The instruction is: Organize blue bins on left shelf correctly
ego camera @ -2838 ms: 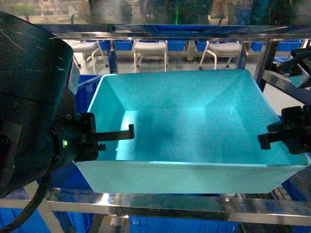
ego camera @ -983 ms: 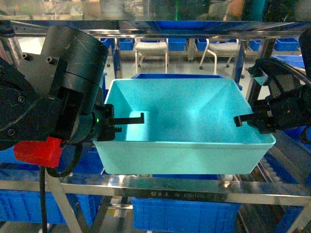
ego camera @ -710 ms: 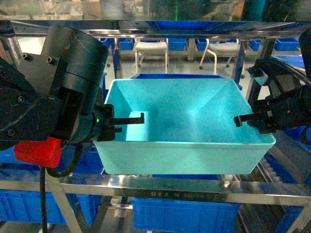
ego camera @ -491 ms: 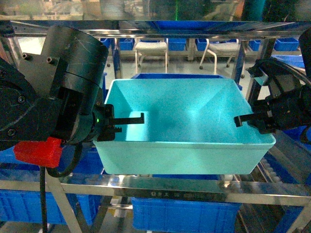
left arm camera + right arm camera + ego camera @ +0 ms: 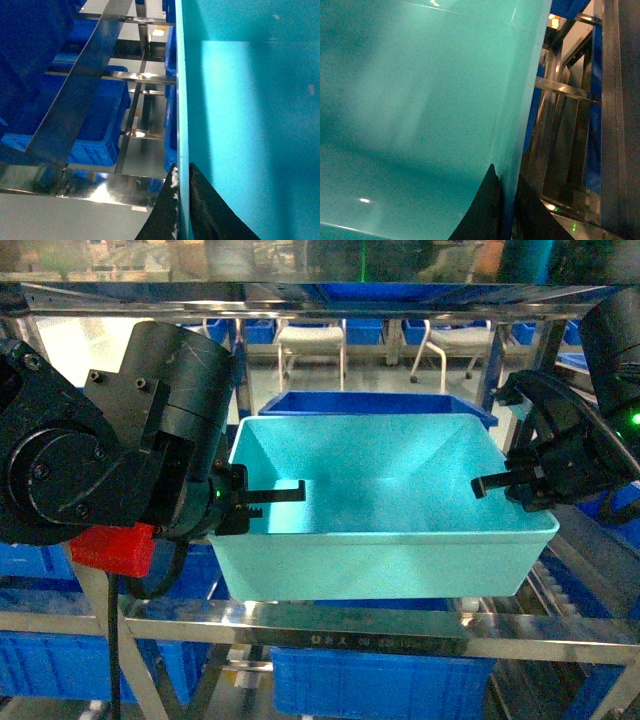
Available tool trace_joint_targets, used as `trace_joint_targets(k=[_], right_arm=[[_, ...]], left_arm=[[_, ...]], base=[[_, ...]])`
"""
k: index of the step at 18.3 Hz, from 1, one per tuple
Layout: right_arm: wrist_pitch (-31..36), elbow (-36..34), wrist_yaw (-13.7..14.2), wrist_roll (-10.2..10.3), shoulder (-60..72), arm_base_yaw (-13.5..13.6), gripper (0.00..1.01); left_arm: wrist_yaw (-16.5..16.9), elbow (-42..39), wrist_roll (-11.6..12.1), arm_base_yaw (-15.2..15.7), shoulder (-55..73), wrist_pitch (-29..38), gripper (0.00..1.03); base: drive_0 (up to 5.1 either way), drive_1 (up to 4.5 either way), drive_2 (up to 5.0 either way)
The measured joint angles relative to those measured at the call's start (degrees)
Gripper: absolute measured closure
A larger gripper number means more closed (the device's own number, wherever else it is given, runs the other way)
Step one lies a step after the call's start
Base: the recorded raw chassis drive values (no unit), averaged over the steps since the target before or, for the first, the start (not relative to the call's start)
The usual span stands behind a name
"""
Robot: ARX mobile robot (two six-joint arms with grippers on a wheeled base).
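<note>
I hold the light turquoise bin (image 5: 385,495) between both arms, over the left shelf's front rail (image 5: 380,625). My left gripper (image 5: 272,495) is shut on the bin's left wall, one finger inside and one outside. In the left wrist view that gripper (image 5: 182,171) pinches the thin rim of the bin (image 5: 250,115). My right gripper (image 5: 495,483) is shut on the right wall. In the right wrist view its dark fingers (image 5: 485,200) clamp the bin's wall (image 5: 410,100). The bin sits level and looks empty.
A royal-blue bin (image 5: 370,401) stands right behind the turquoise one on the same tier. More royal-blue bins (image 5: 380,680) fill the tier below and the left side (image 5: 97,127). Steel posts (image 5: 535,370) and slanted side rails (image 5: 75,110) flank the bin. White chairs (image 5: 308,340) stand beyond.
The turquoise bin has moved away from the camera and deeper into the shelf, both arms reaching forward with it. Both grips stay as they were.
</note>
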Motion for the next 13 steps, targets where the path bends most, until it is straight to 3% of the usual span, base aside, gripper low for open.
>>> trace_joint_targets(k=[13], right_arm=[[-4.70, 7.32, 3.23, -1.38, 8.26, -1.51, 0.98]], left_arm=[[1.75, 11.17, -0.04, -0.68, 10.60, -4.57, 1.01]], base=[[0.0, 0.00, 0.0]])
